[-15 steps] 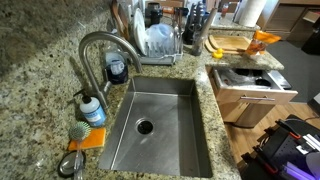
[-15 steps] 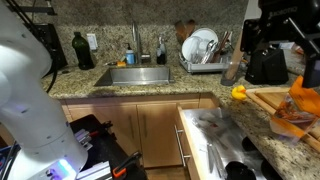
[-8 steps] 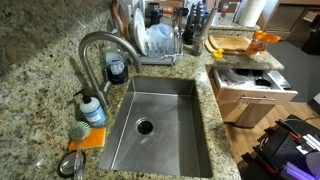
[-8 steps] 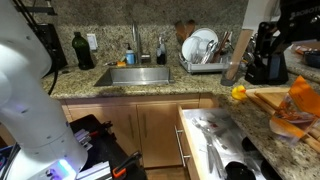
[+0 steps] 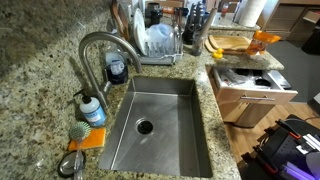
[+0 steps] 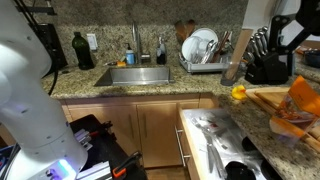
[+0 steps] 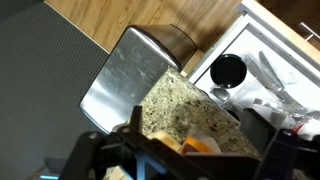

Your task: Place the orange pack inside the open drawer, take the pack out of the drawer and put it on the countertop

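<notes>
The orange pack lies on the countertop by a wooden cutting board, to the right of the open drawer. In an exterior view it shows at the back right, beyond the drawer. My gripper hangs high above the counter's right end, well clear of the pack. In the wrist view the gripper is open, its dark fingers spread wide. The pack lies far below between them on the granite. The drawer is at the upper right.
A steel sink with a faucet, a dish rack, a knife block and a yellow toy stand on the counter. A black round item lies in the drawer. A steel bin stands on the floor.
My gripper has shifted a little, staying high above the counter. The orange pack has stayed where it lies.
</notes>
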`<control>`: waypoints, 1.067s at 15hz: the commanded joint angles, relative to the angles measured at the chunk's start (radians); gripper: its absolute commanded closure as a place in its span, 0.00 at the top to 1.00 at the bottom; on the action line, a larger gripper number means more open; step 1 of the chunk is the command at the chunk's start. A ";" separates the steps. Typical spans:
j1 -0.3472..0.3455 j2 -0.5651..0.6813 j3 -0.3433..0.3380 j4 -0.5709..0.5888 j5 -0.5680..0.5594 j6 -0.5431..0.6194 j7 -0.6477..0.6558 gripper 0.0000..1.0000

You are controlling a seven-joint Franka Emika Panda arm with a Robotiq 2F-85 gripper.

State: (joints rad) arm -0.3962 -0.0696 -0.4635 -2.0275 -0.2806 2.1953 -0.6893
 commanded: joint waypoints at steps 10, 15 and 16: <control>-0.013 0.131 0.007 0.121 0.254 0.068 -0.651 1.00; -0.027 0.164 0.031 0.163 0.334 0.021 -0.803 1.00; -0.032 0.196 0.039 0.194 0.355 0.001 -0.828 1.00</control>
State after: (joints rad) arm -0.4007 0.1283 -0.4534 -1.8369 0.0792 2.1985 -1.5220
